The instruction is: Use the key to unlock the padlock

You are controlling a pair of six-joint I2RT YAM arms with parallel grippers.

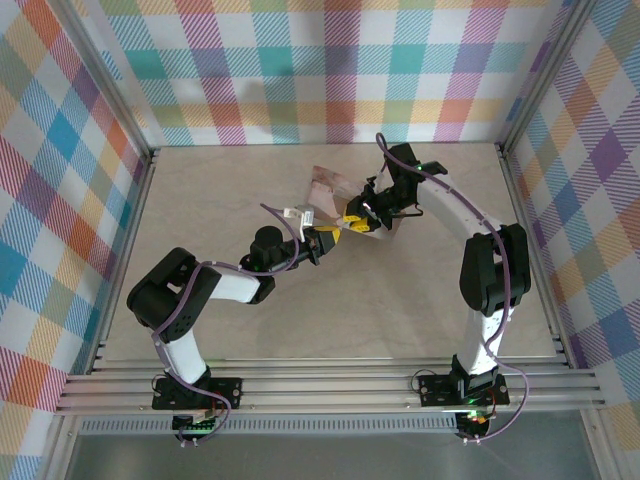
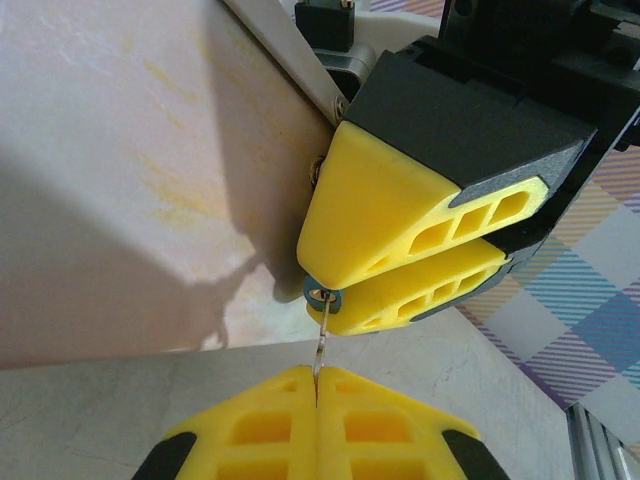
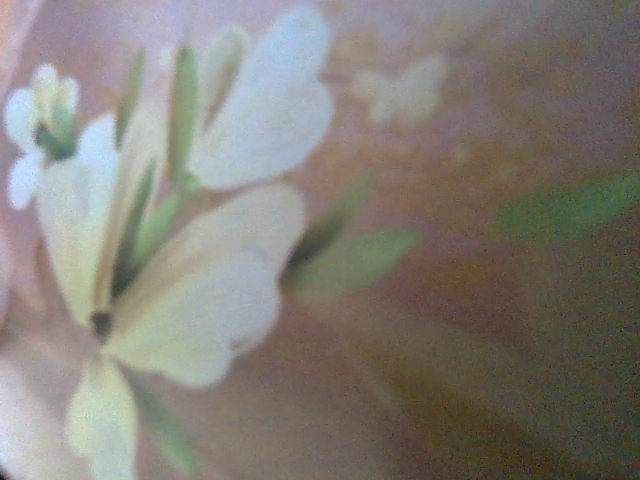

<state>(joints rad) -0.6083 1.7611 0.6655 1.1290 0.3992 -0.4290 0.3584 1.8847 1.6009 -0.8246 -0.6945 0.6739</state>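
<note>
The padlock [image 2: 334, 298] shows as a small blue-teal end with a brass keyhole, pinched between the yellow fingers [image 2: 390, 215] of my right gripper [image 2: 318, 288], which is shut on it. A thin silver key [image 2: 320, 345] runs from that keyhole down into my left gripper [image 2: 317, 374], whose yellow fingers are shut on its head. From above, the left gripper [image 1: 328, 238] and right gripper [image 1: 354, 219] meet tip to tip just in front of the pink illustrated box [image 1: 330, 188]. In the right wrist view, the box's flower print [image 3: 200, 270] is blurred and very close.
The pink box [image 2: 130, 180] stands tilted right behind the padlock. The beige table [image 1: 300, 310] has open room in front and to the left. Plaid walls [image 1: 330, 60] and aluminium rails [image 1: 530, 250] close in the sides.
</note>
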